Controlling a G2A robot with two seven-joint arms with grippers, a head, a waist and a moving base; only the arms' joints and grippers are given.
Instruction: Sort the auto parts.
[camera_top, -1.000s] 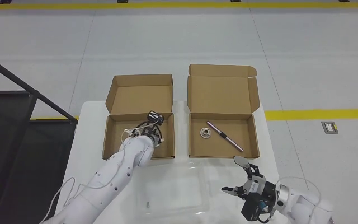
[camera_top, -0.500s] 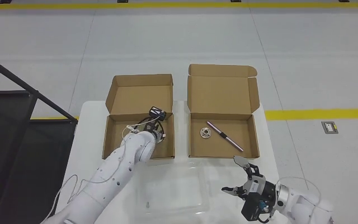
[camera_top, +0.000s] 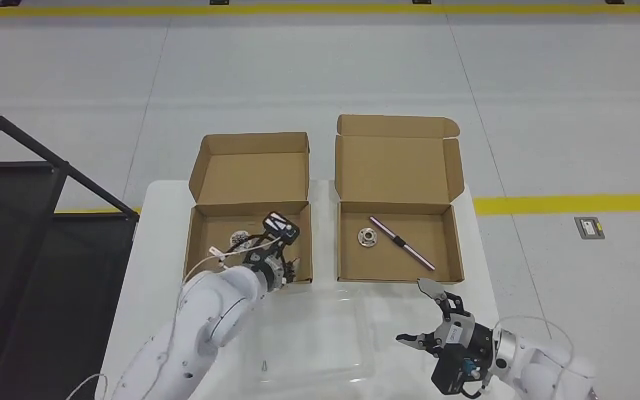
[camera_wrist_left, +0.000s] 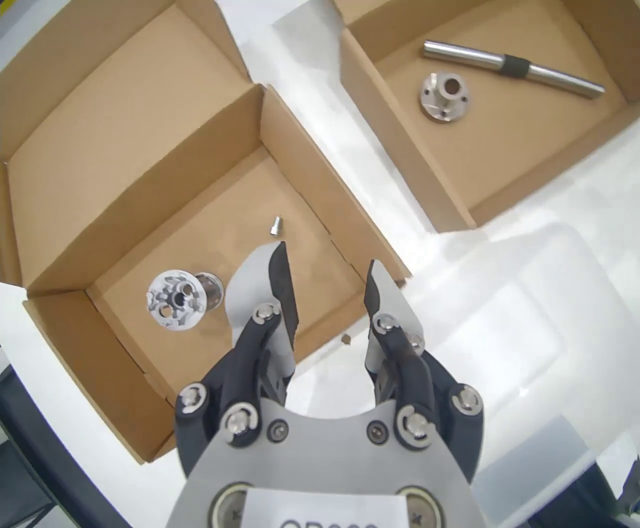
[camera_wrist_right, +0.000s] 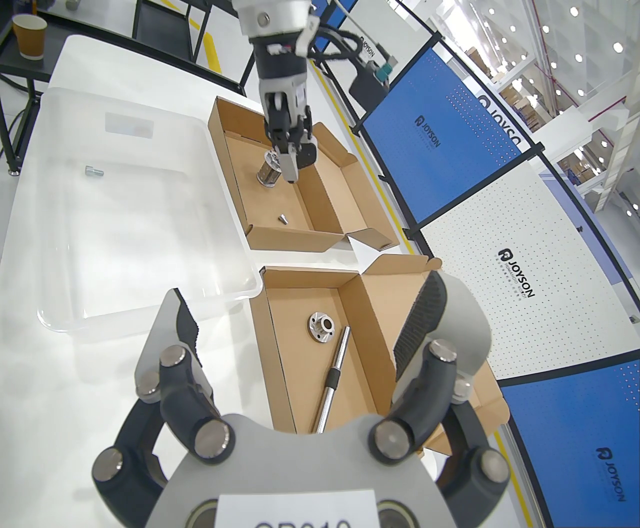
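My left claw (camera_wrist_left: 325, 265) hangs open and empty over the left box (camera_wrist_left: 150, 150) front wall, with the hub (camera_wrist_left: 176, 300) and screw (camera_wrist_left: 275, 225) inside: drop done, I judge. My right claw (camera_wrist_right: 305, 300) idles wide at the worktop (camera_top: 160, 220) near-right corner, and one bolt (camera_wrist_right: 93, 171) lies in the tray (camera_wrist_right: 140, 312).

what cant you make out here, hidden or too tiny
Right wrist view: the left claw covers one side of the silver toothed hub.
Right wrist view: the base of the right claw cuts off the near end of the steel rod with a black band.
Top view: the small silver bolt in the clear plastic tray is only a speck.
Left wrist view: a tiny dark bit on the white table is too small to identify.
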